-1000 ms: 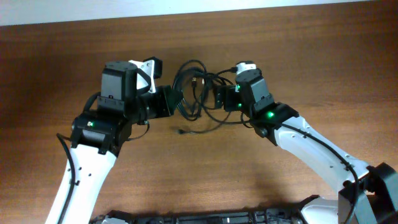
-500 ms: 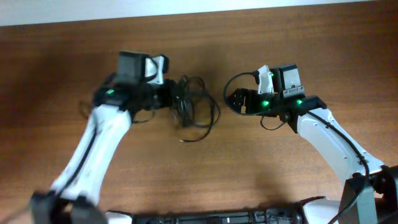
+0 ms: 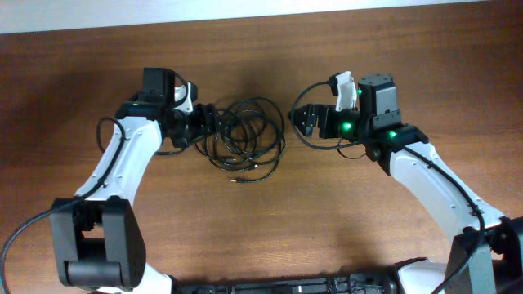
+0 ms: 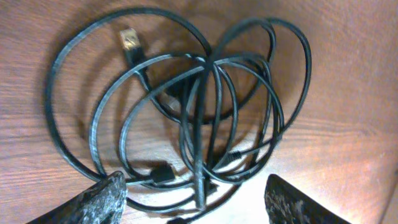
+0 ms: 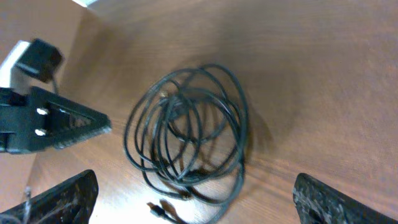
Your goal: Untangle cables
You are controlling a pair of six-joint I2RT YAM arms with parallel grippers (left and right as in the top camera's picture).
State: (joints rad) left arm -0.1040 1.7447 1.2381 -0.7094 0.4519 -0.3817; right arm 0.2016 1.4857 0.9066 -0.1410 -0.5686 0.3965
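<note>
The cables lie as one loose black tangle of overlapping loops on the wooden table, midway between both arms. In the left wrist view the cables fill the frame, with a gold-tipped plug at upper left. My left gripper is open at the tangle's left edge. A few strands run between its fingertips, unpinched. My right gripper is open and holds nothing, just right of the coil and apart from it. The right wrist view shows the cables ahead.
A small loose plug end sticks out of the tangle toward the table's front. The left gripper shows in the right wrist view, left of the coil. The bare wooden table stretches all around.
My left gripper has opened and let go of the cables, which now lie spread in wider loops on the table. The right gripper has barely moved and stays just right of the tangle.
</note>
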